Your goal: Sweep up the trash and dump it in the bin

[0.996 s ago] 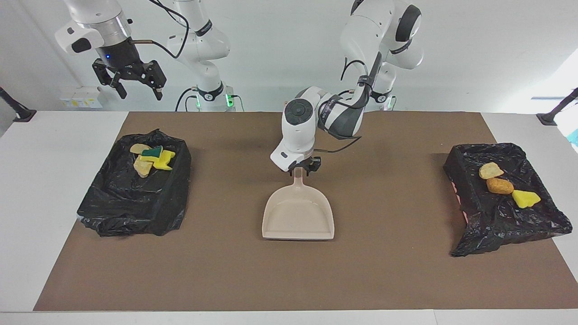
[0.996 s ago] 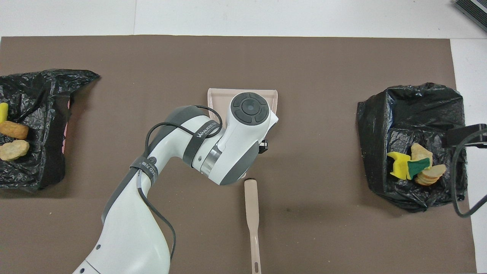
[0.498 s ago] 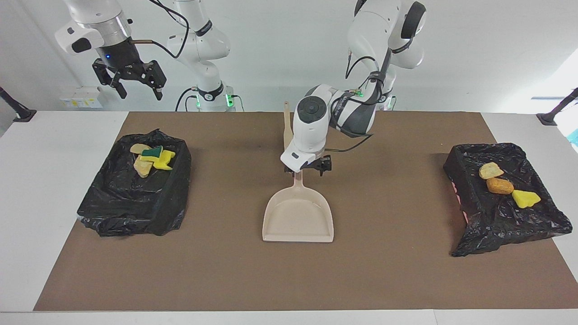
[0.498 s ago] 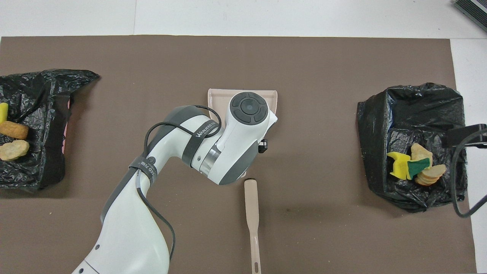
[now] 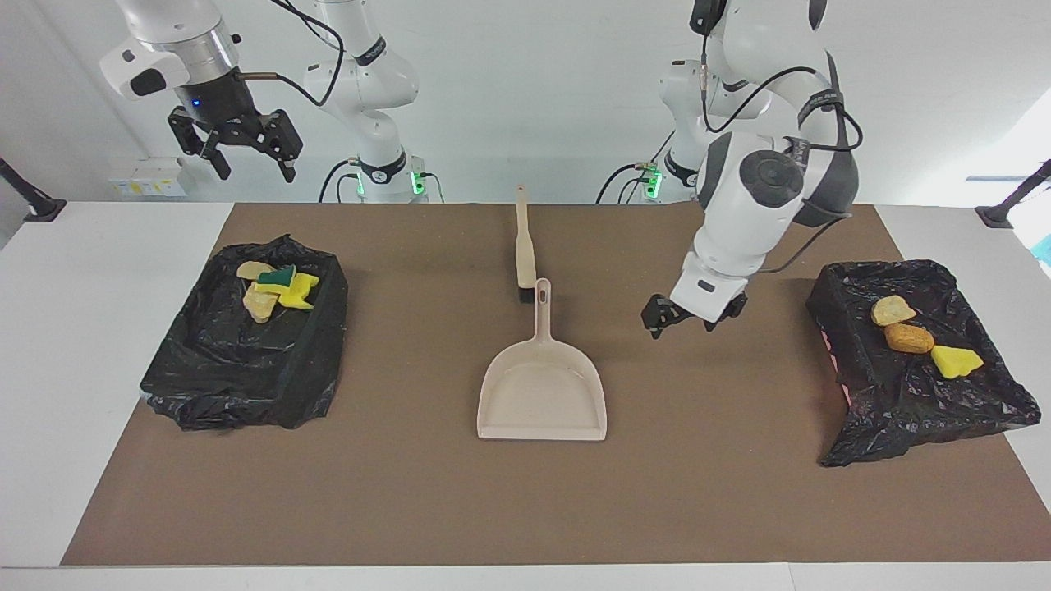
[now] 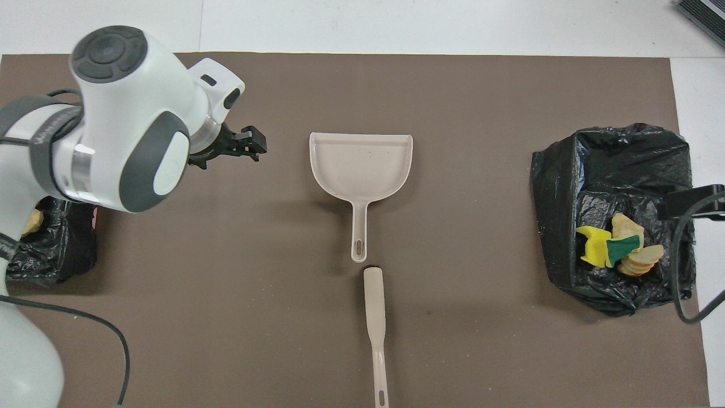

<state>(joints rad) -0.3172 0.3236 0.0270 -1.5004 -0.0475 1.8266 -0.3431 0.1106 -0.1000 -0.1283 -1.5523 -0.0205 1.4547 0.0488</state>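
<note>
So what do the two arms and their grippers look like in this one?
Both are glossy white arms with rounded dark grey joint caps. The left arm has black cables looped along it, held by a black strap with white lettering. The right arm has a silver wrist ring, a small blue light and a black cable. The left gripper and the right gripper are black with two fingers.

- The left gripper [image 5: 694,316] hangs open and empty over bare brown mat [image 5: 706,460], between the beige dustpan [image 5: 542,394] and the black-lined bin [image 5: 920,394] holding three scraps [image 5: 910,337].
- The right gripper [image 5: 246,160] waits open, raised above the other bin [image 5: 238,369] with four scraps [image 5: 275,287].
</note>
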